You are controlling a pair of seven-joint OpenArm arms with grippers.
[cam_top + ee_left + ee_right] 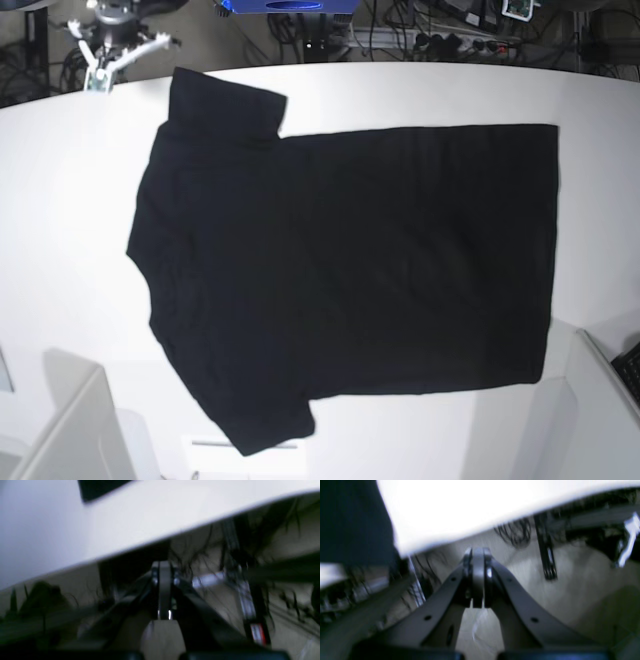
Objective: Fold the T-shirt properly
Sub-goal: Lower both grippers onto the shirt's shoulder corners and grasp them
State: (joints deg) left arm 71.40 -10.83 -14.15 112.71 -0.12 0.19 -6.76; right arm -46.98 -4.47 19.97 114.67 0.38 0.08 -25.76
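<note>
The black T-shirt [350, 270] lies spread flat on the white table [60, 200], plain side up, neck toward the left and hem toward the right. One sleeve points to the far edge, the other to the near edge. My right gripper shows at the top left of the base view. In the left wrist view my left gripper [164, 566] is shut and empty, off the table's edge [150, 522], with a corner of the T-shirt [100, 488] far off. My right gripper [478, 552] is also shut on nothing beyond the table [470, 510]; the T-shirt [352, 522] fills that view's left.
White arm housings stand at the near corners [70, 430] [600, 400]. A blue object [290, 5] and cables lie behind the far edge. Under the table, both wrist views show blurred floor, cables [515, 532] and a dark frame leg [546, 555].
</note>
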